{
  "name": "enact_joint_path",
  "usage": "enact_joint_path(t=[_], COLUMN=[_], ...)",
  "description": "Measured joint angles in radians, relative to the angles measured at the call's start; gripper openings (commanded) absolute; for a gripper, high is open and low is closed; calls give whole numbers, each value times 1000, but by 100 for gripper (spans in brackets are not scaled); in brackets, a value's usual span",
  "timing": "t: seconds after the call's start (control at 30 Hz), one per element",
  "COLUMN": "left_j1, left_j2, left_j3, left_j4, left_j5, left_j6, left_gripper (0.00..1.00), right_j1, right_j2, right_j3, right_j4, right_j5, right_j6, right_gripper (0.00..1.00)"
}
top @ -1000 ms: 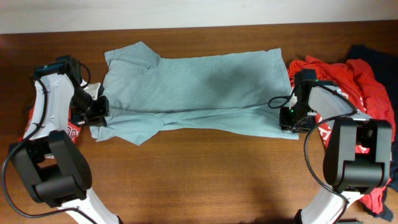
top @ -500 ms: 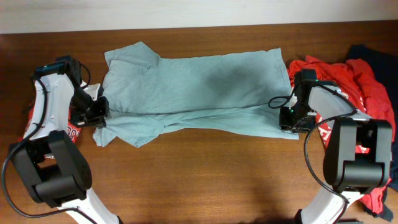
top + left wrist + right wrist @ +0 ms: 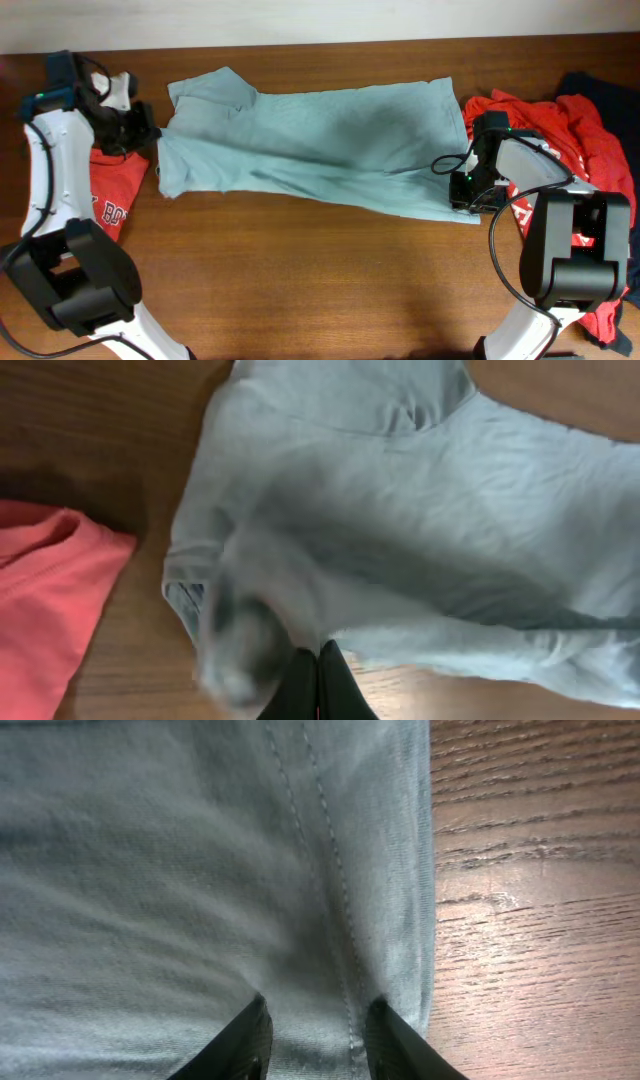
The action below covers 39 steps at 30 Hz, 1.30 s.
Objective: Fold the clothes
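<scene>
1. A plain pale grey-blue short-sleeved cotton T-shirt (image 3: pixel 320 140) lies spread lengthwise across the middle of the brown wooden worktop (image 3: pixel 320 290). Its collar and sleeves are toward the left and its hem toward the right.
2. The left end effector (image 3: pixel 148 138) sits at the shirt's left edge, near the back of the worktop. In the left wrist view its two dark fingers (image 3: pixel 318 665) are pressed fully together, with a blurred fold of the shirt (image 3: pixel 450 510) gathered right at their tips. It is gripping that thin edge.
3. The cloth is drawn up toward that grip, so the shirt's lower left border runs slanted.
4. The right end effector (image 3: pixel 462 192) rests on the shirt's front right corner. In the right wrist view it (image 3: pixel 315 1020) stands narrowly apart, and both tips are down on the fabric (image 3: pixel 150 870). The stitched hem runs flat between them.
5. A red T-shirt with white printed lettering (image 3: pixel 110 190) lies on the worktop beside the left arm, just apart from the grey-blue one.
6. A heap of red T-shirts (image 3: pixel 590 130) with a dark navy one (image 3: pixel 600 88) lies at the right end, under and behind the right arm.
</scene>
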Motion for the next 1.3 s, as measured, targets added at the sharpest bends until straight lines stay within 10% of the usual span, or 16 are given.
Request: enact_joint_path(t=[0.77, 1.3], left_j1=[-43, -44], left_j2=[29, -270], left_j3=[0, 3], left_j4=[-127, -385], left_j5=[161, -61], left_j6=[-31, -30], left_gripper=[0, 0], right_j1=[0, 0], right_j2=[0, 5], right_j3=[0, 140], right_j4=[1, -55], right_j5=[0, -33], right_j6=[1, 0], right_gripper=[36, 42])
